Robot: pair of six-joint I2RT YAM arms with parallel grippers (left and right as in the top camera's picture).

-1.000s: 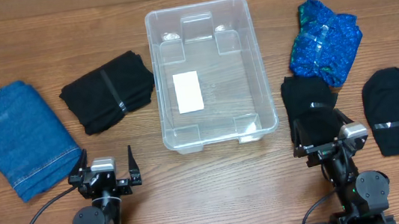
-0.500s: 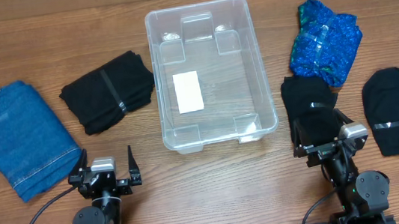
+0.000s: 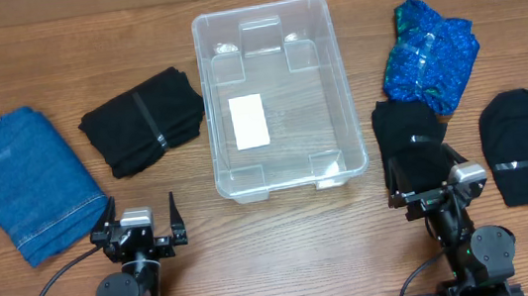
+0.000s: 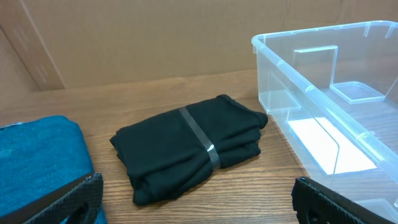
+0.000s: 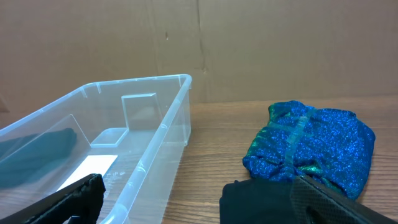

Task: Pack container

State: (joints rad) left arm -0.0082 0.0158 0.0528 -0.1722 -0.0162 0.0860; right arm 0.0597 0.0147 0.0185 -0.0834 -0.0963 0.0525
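The clear container (image 3: 336, 80) sits empty at the table's middle, a white label (image 3: 249, 122) on its bottom; it also shows in the left wrist view (image 4: 323, 106) and the right wrist view (image 5: 155, 130). A folded black garment (image 3: 143, 120) (image 4: 189, 146) lies left of it, and folded blue jeans (image 3: 29, 183) (image 4: 37, 162) lie at the far left. Right of it lie a sparkly blue garment (image 3: 430, 54) (image 5: 311, 146), a black garment (image 3: 411, 141) (image 5: 261, 199) and another black one (image 3: 523, 143). My left gripper (image 3: 139, 225) (image 4: 193, 202) and right gripper (image 3: 425, 181) (image 5: 199, 199) are open and empty near the front edge.
A brown cardboard wall (image 4: 155, 37) stands behind the table. The table (image 3: 284, 235) is wood-grain. Both arm bases (image 3: 126, 293) sit at the front edge.
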